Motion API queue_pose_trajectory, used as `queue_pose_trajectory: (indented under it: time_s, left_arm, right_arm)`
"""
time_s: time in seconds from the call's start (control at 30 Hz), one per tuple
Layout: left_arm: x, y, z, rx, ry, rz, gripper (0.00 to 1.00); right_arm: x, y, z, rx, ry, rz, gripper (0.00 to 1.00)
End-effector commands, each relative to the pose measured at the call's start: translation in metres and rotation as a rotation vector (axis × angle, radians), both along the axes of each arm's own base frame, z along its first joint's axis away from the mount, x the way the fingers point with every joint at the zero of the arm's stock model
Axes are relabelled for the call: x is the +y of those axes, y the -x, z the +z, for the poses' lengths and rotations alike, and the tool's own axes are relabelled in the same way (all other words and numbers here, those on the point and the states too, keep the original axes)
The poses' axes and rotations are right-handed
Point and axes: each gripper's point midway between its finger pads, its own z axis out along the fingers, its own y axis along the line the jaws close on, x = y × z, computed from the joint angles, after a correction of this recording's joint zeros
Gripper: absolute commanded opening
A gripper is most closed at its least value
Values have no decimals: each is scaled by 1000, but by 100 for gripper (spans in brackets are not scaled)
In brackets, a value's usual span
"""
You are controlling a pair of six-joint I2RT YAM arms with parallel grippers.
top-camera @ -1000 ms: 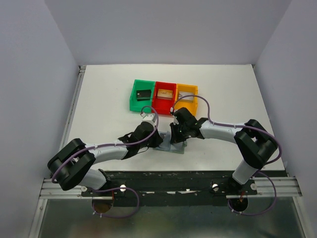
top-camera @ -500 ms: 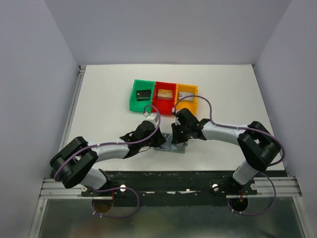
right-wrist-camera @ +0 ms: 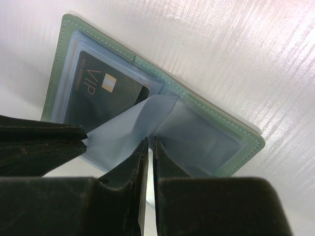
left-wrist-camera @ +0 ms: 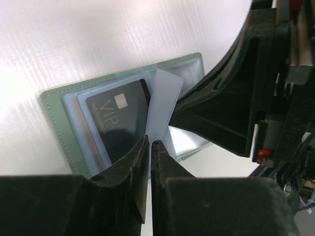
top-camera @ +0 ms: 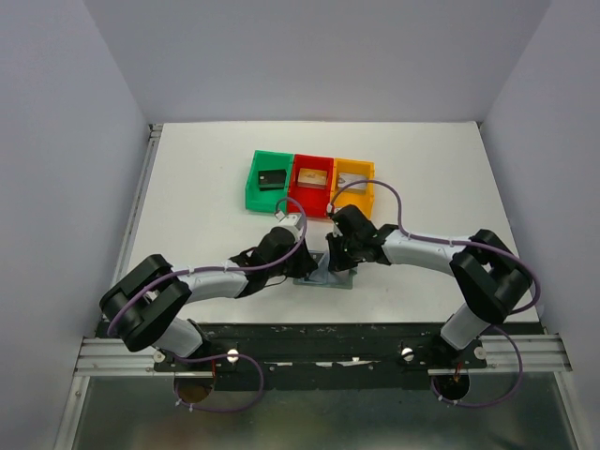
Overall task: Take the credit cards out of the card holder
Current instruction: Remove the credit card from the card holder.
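The right gripper (right-wrist-camera: 149, 143), jaws all but shut, appears to pinch a raised plastic sleeve (right-wrist-camera: 129, 123) of the open card holder (right-wrist-camera: 63, 44); the left gripper (left-wrist-camera: 150, 146), also nearly closed, has its tips at that sleeve's corner, and whether it grips anything I cannot tell. In the past second the left arm has shifted slightly to the right, beside the other arm over the holder, which lies on the table (top-camera: 197, 187) near the bins (top-camera: 310, 193). The black card (left-wrist-camera: 120, 118) is bared but sits in its pocket, so it likely comes out next.
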Motion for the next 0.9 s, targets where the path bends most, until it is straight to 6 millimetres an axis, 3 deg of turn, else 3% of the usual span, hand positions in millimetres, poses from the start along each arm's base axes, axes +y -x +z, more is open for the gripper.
queue_pose_trajectory:
  time_s: [0.0,0.23,0.57,0.87]
  left_arm:
    - [-17,4,18,-36,85,-79,21]
    - [-33,9,20,-13,122,-153,21]
    - [-49,9,18,20,136,-209,22]
    - [-76,3,27,15,157,-265,22]
  right_arm:
    - [-20,5,-17,19,76,-32,19]
    - [-27,2,4,-28,78,-60,41]
    - [-46,-1,34,-122,90,-114,46]
    - [-56,-2,65,-195,66,-141,47]
